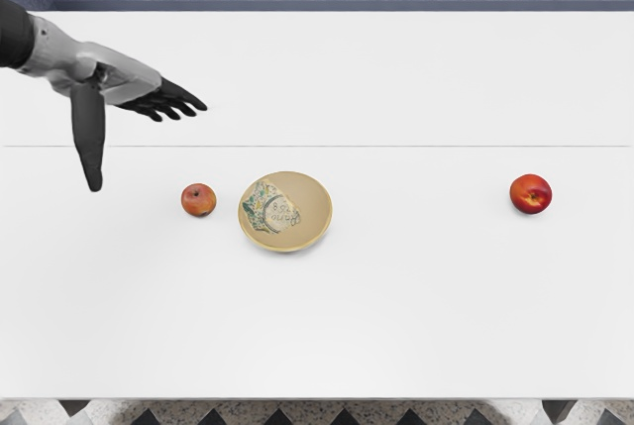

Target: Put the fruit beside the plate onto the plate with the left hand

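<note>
A small reddish-orange fruit [198, 199] lies on the white table just left of a tan plate [308, 197] that has a green-and-white pattern inside. A second, redder fruit [531, 193] sits far off to the right, well apart from the plate. My left hand [129, 113] comes in from the upper left and hovers above and to the left of the near fruit. Its dark fingers [168, 100] are stretched out flat and the thumb points down; it holds nothing.
The white table [396, 326] spans the whole view, with a thin seam line running across it behind the plate. A dark carpeted floor shows beyond the far edge and a checkered floor below the near edge.
</note>
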You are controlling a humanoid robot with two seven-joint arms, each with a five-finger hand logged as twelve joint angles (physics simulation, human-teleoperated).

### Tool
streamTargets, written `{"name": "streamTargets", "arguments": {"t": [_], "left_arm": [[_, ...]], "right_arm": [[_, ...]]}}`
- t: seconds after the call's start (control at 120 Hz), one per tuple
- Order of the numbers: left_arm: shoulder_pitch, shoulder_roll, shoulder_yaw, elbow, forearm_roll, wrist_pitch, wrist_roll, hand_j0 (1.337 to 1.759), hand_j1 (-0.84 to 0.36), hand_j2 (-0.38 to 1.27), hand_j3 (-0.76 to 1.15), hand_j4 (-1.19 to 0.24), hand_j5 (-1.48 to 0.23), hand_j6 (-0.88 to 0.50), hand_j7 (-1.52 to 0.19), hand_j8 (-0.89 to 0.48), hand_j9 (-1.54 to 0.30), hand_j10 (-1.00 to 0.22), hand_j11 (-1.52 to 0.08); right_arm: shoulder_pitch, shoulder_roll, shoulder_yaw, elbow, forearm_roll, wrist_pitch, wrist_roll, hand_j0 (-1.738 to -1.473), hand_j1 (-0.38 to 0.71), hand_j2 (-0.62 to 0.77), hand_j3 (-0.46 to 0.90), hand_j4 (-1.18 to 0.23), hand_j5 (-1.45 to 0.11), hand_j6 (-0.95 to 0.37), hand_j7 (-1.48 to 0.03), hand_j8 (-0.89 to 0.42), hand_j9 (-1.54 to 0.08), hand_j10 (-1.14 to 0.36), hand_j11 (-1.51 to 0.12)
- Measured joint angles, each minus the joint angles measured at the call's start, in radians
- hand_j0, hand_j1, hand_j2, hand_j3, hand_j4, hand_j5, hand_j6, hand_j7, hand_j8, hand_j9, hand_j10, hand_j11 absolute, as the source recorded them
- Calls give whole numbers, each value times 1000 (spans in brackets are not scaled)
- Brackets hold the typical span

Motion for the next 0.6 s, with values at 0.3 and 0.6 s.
{"name": "streamTargets", "arguments": {"t": [0.3, 0.6], "left_arm": [[0, 3, 0, 5, 10, 0, 0, 1658, 328, 4, 0, -18, -23, -18, -23, -18, -23, -18, -23], [-99, -242, -11, 40, -54, 0, 25, 1658, 329, 3, 0, -17, -22, -17, -22, -17, -22, -17, -22]], "right_arm": [[0, 0, 1, -5, 0, 0, 0, -1658, -349, 0, 0, 0, 0, -1, 0, 0, 0, 0, 0], [1, 0, 1, -6, 0, 0, 0, -1658, -349, 0, 0, 0, 0, -1, 0, 0, 0, 0, 0]]}}
